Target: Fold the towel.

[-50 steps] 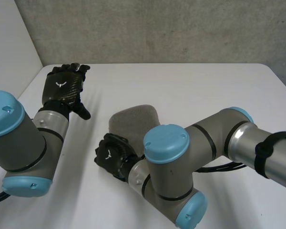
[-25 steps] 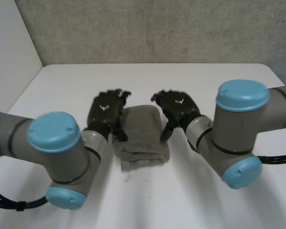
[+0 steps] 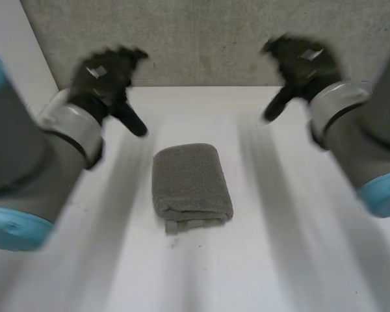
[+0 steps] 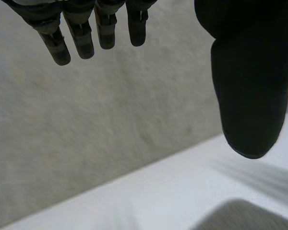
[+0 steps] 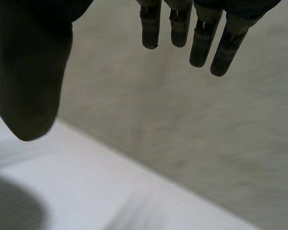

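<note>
A grey wall (image 3: 201, 39) backs the counter (image 3: 299, 260). The folded towel (image 3: 192, 185) lies mid-counter. The left hand (image 3: 104, 75) and right hand (image 3: 302, 62) hover near the far edge, fingers straight and empty.

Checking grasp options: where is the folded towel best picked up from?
Likely the towel across its two long sides, coming from above: it lies flat as a thick bundle, and its near end shows loose edges that could unfold.

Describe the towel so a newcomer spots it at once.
Start at the white table before the grey wall. Near its middle lies the towel, a grey fuzzy cloth folded into a thick rectangle. It is the one soft thing there; the open left hand and right hand are black and raised clear of it.
</note>
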`<move>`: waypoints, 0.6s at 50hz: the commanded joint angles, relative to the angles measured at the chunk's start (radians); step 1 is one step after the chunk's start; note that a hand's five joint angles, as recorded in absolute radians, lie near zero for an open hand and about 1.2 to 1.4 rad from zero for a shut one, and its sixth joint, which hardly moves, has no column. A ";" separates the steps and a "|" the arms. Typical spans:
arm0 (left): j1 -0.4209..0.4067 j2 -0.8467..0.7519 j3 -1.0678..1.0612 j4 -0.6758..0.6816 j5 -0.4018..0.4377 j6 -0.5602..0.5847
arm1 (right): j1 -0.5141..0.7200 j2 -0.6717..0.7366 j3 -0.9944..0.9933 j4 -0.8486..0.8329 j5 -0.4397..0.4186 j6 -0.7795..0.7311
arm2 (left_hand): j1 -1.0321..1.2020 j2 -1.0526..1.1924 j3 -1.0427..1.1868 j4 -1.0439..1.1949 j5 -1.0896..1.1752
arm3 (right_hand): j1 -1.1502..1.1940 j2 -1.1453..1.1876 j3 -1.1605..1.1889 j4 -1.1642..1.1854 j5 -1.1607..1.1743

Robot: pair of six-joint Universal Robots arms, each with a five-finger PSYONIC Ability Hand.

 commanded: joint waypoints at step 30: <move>0.084 0.125 0.100 -0.274 -0.033 -0.033 | -0.093 -0.134 0.034 0.123 -0.046 -0.081 | 0.003 0.013 0.014 0.014 -0.022 | -0.060 -0.063 -0.067 -0.082 -0.060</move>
